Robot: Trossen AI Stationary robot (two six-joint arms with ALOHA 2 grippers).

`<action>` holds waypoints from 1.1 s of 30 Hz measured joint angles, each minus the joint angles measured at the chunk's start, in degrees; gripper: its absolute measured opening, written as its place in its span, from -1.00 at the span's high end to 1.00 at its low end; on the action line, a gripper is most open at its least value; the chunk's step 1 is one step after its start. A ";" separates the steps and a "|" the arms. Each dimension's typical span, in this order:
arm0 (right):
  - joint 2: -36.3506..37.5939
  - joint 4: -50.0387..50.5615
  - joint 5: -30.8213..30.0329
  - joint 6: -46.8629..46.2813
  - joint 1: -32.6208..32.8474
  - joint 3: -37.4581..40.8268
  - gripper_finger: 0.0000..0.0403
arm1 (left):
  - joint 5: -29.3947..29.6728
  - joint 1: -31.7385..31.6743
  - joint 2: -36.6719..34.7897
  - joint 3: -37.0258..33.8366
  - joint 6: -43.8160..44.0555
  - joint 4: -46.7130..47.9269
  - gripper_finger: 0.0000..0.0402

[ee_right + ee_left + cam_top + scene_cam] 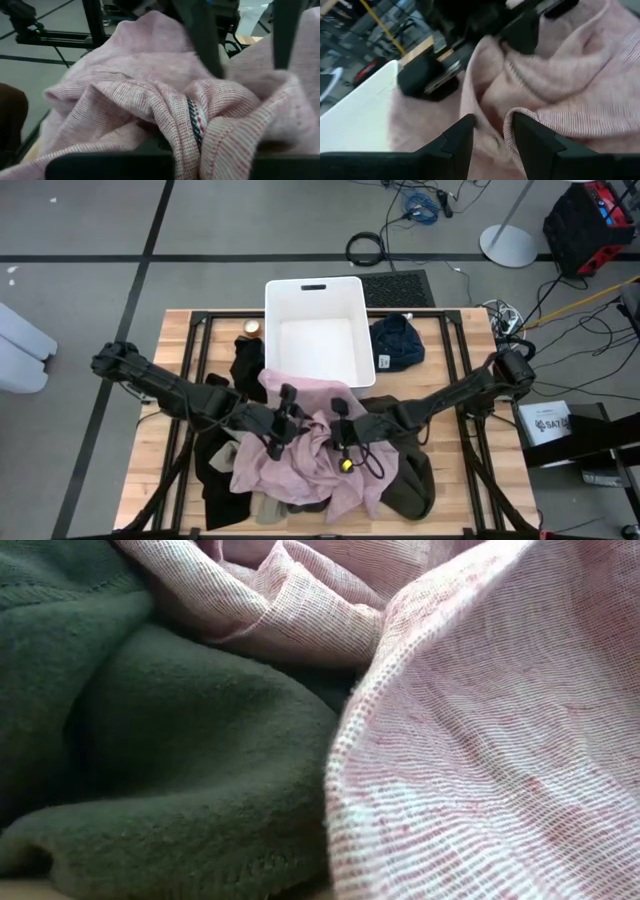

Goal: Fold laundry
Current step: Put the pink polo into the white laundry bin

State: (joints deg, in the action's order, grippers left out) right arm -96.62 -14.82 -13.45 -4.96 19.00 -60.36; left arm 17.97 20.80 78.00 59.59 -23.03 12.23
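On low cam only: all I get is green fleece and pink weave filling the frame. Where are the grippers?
Observer: Both are over the pink shirt mid-table, just in front of the white bin.
Operator: Left gripper holding?
Observer: No. The left gripper is open, with a shirt edge and a button lying between its fingers.
Operator: Right?
Observer: The right gripper is shut, and it looks pinched on a bunched fold of the shirt by the neck label.
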 joint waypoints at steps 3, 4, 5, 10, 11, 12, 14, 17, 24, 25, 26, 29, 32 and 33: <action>-0.60 -0.44 0.14 0.10 -0.58 0.00 1.00 | -2.13 -0.81 0.00 0.00 0.22 0.06 0.26; -0.77 -0.43 0.15 0.10 -0.63 0.00 1.00 | -2.34 -1.08 0.00 0.00 0.86 0.18 0.26; -0.85 -0.43 0.19 0.10 -0.63 0.00 1.00 | -2.69 -1.51 0.00 0.00 1.55 0.16 0.26; -0.87 -0.87 0.86 0.62 -0.61 0.00 1.00 | -6.11 -4.30 0.00 0.00 4.97 0.11 0.26; -0.87 -1.09 1.72 1.02 -0.61 0.00 1.00 | -6.86 -4.80 0.00 0.00 5.93 0.11 0.26; -0.87 -1.44 1.92 1.16 -0.57 0.00 1.00 | -8.08 -5.23 0.00 0.00 6.21 0.11 0.26; -0.87 -1.63 1.79 1.17 -0.57 0.00 1.00 | -10.95 -5.80 0.00 0.00 6.25 0.13 0.26; -0.87 -1.95 1.63 1.19 -0.56 0.00 1.00 | -14.30 -5.90 0.00 0.00 6.25 0.31 0.26; -0.78 -6.02 1.50 1.82 -0.52 0.00 1.00 | -16.23 -5.84 0.00 0.00 6.22 0.91 0.60; -0.73 -6.18 1.50 1.82 -0.52 0.00 1.00 | -16.42 -5.84 0.00 0.00 6.20 0.81 0.71; -0.66 -6.39 1.50 1.80 -0.53 0.00 1.00 | -16.41 -5.84 0.00 0.01 6.07 0.68 0.82; -0.33 -4.35 2.19 1.16 -0.52 0.00 1.00 | -15.05 -5.82 0.00 0.02 5.76 0.63 0.94; -0.13 -0.89 3.20 1.47 -0.32 -0.02 0.92 | -13.62 -5.62 0.00 0.02 4.36 0.46 0.96; -0.10 0.47 3.20 1.89 -0.21 -0.02 0.88 | -13.43 -5.62 0.00 0.02 4.17 0.42 0.97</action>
State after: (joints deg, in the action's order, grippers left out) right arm -96.73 -14.35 -10.25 -3.07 18.79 -60.38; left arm 4.54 15.18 78.00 59.61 -18.86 12.65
